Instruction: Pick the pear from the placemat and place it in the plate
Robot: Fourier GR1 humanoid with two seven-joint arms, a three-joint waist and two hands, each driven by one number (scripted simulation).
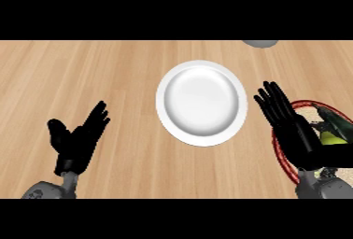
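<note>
A white round plate [201, 102] lies on the wooden counter in the middle of the head view, with nothing on it. At the right edge lies a beige placemat with a red rim [339, 122]. A yellow-green pear [333, 138] sits on it, mostly hidden behind my right hand [293, 130]. That hand hovers over the placemat's left part with its fingers straight, open. My left hand [77, 138] rests open at the lower left, fingers up, far from the plate and the pear.
A grey object [260, 43] shows partly at the top edge, right of centre. Bare wooden counter [82, 70] stretches to the left of the plate and behind it.
</note>
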